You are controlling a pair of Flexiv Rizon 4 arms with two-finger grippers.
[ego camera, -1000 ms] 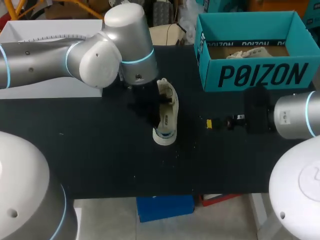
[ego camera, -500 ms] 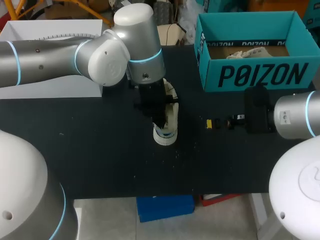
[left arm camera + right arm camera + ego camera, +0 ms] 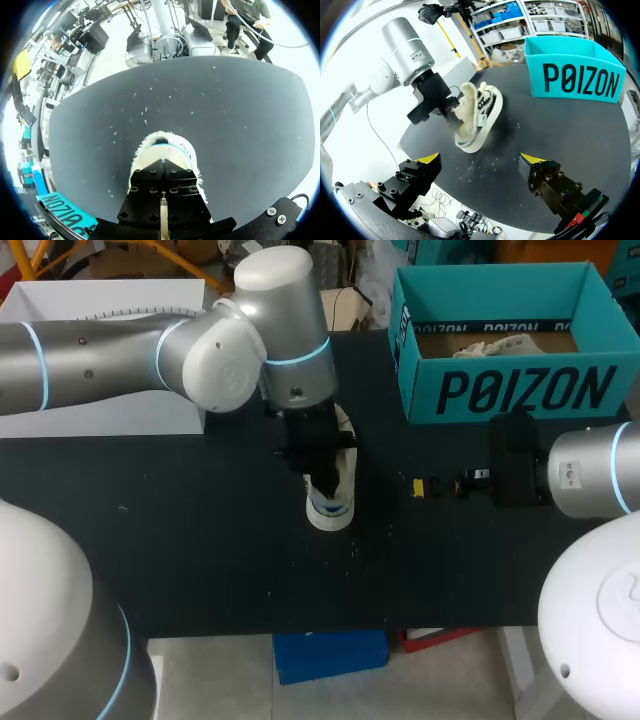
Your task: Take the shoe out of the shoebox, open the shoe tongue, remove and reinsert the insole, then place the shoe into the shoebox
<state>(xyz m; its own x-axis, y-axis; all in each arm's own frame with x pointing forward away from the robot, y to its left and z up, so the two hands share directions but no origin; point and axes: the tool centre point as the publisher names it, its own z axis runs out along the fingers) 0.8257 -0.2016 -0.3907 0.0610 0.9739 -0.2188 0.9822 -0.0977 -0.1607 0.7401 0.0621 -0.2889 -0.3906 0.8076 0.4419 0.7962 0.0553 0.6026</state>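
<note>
A white shoe (image 3: 338, 502) with dark side markings stands upright on the black table (image 3: 180, 540), near its middle. My left gripper (image 3: 322, 480) comes down from above with its fingers together, and the tips are sunk in the shoe's opening (image 3: 454, 114). From the left wrist, the fuzzy collar of the shoe (image 3: 162, 147) shows just ahead of the shut black fingers (image 3: 150, 195); whether they pinch anything is hidden. My right gripper (image 3: 420, 486) hovers open to the right of the shoe, its yellow tips (image 3: 532, 159) spread wide and pointing at the shoe (image 3: 480, 117).
The teal shoebox (image 3: 510, 390) stands open at the back right with crumpled paper (image 3: 495, 343) inside. It also shows behind the shoe from the right wrist (image 3: 577, 80). A white box (image 3: 100, 300) sits at the back left.
My left arm has shifted slightly right over the shoe, with its fingers now in the shoe's opening. The right arm has stayed still.
</note>
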